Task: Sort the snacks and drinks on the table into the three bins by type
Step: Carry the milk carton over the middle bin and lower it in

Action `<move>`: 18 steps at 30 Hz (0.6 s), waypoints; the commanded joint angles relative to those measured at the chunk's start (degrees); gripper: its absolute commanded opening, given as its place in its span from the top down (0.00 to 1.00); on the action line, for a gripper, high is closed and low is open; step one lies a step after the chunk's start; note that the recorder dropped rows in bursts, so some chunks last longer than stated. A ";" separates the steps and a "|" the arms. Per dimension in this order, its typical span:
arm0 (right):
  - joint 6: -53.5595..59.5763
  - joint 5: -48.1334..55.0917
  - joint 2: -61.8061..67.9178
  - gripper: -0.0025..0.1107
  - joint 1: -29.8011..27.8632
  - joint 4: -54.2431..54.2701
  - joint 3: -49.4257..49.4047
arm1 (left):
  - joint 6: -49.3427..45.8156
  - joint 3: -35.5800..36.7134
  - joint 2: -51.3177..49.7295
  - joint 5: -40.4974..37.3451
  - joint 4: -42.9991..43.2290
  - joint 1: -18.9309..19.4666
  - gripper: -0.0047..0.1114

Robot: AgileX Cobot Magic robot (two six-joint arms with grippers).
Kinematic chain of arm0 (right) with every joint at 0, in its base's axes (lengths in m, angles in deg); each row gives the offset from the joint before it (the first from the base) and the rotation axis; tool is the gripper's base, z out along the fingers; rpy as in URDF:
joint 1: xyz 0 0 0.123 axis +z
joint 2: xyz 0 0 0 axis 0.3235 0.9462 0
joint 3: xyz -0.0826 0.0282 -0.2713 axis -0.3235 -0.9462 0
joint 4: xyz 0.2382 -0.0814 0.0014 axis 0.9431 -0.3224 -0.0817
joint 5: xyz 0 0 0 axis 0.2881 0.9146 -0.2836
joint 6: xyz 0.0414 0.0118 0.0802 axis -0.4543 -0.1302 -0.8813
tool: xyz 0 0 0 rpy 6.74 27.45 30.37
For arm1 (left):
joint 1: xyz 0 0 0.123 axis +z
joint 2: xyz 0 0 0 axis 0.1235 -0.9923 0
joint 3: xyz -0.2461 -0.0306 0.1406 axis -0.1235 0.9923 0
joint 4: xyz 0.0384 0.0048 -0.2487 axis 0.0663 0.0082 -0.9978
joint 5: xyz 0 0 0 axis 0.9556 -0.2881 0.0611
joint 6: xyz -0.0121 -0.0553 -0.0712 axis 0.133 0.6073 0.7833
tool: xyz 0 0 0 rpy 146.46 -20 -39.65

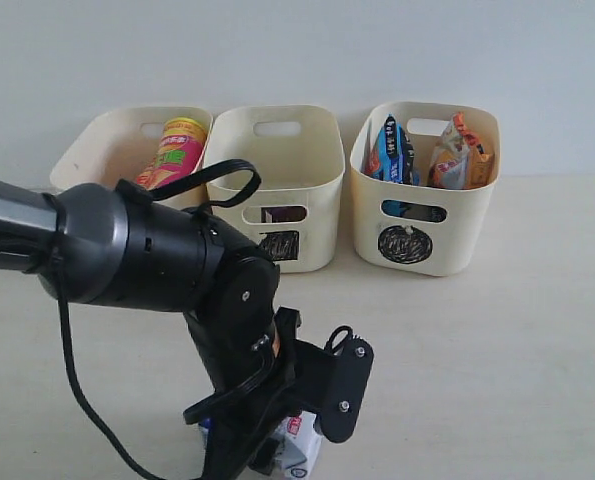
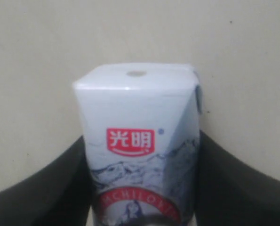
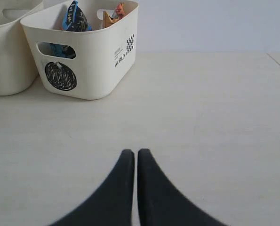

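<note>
While the right gripper [image 3: 132, 153] hangs over bare table [image 3: 201, 117] with its jaws clenched together on nothing, the left gripper [image 2: 140, 141] is the busy one. It's wrapped around the blue-and-white carton [image 2: 137, 94] with the red logo, dark fingers [image 2: 45, 193] pressed against both sides, so it's grasping it. In the exterior view the carton sits low at the front, mostly hidden behind the left arm; can't tell if it's off the table. Behind it stand the three cream bins in a row. The left bin [image 1: 102, 140] has the yellow chip tube [image 1: 172, 150] leaning in it. The square-marked bin [image 1: 277, 170] is in the middle. The circle-marked bin [image 1: 417, 215] on the right holds the blue-black bag [image 1: 389, 150] and the orange bag [image 1: 457, 155].
</note>
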 commanded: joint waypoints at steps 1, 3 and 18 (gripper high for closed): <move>0.00 -0.38 -0.32 0.98 -0.01 0.05 -0.23 | 7.13 -4.88 2.60 -4.35 -2.44 0.20 0.92; 0.00 -0.38 -0.32 0.98 -0.01 0.05 -0.23 | 16.23 -8.95 3.55 -6.79 -2.56 0.20 0.92; 0.00 -0.38 -0.32 0.98 -0.01 0.05 -0.23 | 54.31 -30.02 3.55 6.28 10.96 8.44 0.92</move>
